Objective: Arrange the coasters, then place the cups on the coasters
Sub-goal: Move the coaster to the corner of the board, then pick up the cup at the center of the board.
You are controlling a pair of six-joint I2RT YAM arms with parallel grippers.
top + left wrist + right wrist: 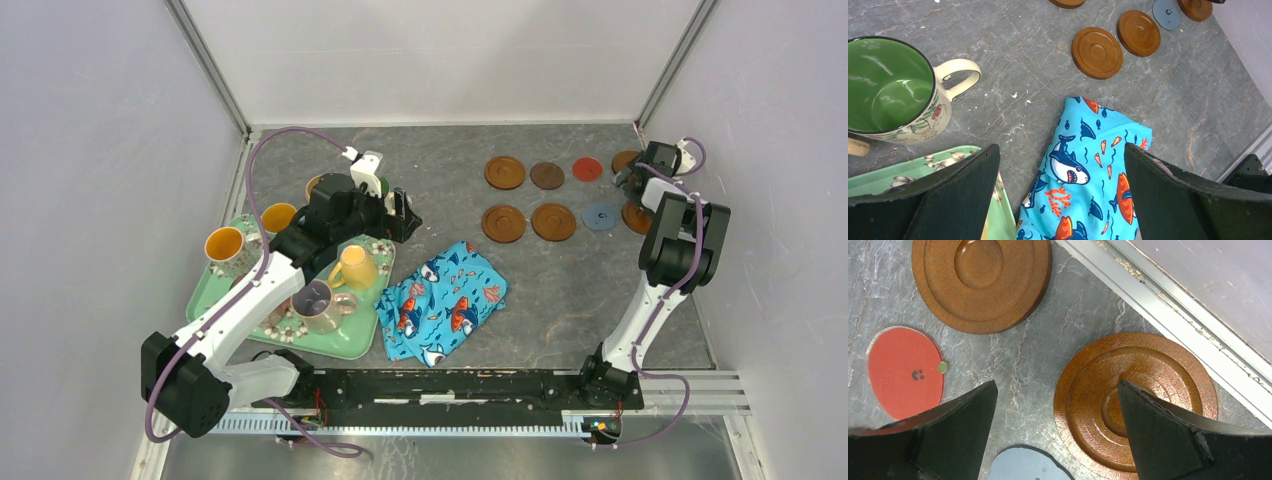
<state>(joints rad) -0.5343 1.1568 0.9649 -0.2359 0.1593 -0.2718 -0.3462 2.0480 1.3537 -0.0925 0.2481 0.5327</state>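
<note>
Several coasters lie in two rows at the back right: brown ringed ones (505, 172) (503, 223), a red one (588, 169) and a blue-grey one (600, 216). My right gripper (627, 185) (1057, 385) hangs open low over the right end of the rows. Its right finger overlaps a brown ringed coaster (1098, 390); the red coaster (903, 372) and the blue-grey coaster (1023, 465) lie to its left. Cups stand on the green tray (340, 340): orange-lined (225, 245), yellow (355, 268), lilac-lined (317, 305). My left gripper (408, 218) (1060, 150) is open and empty, beside a cream cup with a green inside (893, 90).
A blue fish-print cloth (450, 300) (1088, 170) lies crumpled in the middle, right of the tray and under my left fingers. The metal rail of the right wall (1168, 315) runs close by the right gripper. Grey walls enclose the table on three sides.
</note>
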